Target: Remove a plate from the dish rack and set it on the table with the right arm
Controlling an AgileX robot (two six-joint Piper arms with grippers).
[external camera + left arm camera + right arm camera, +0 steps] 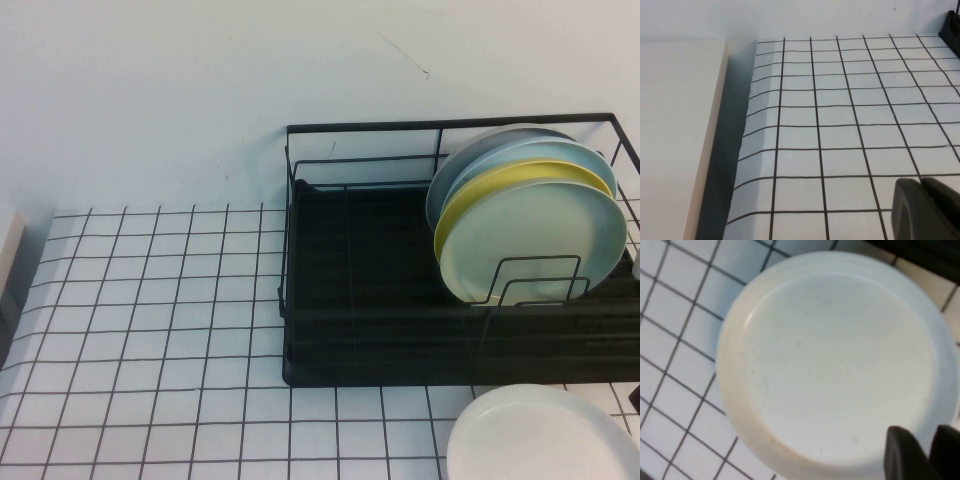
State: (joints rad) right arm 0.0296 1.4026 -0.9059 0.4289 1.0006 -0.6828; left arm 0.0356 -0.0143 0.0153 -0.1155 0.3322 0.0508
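Observation:
The white plate (545,437) lies flat on the gridded table (150,330) just in front of the black wire dish rack (296,250), at the near right. It fills the right wrist view (835,355). My right gripper (926,440) hovers over the plate's rim, its dark fingertips (902,452) a little apart with nothing between them. My left gripper (922,182) is shut and empty, low over the table's left part.
Several plates stand in the rack's right end: a mint-green one (540,245) in front, then yellow (500,185), pale blue and grey ones behind. The rack's left half holds nothing. A beige board (675,135) lies beyond the table's left edge.

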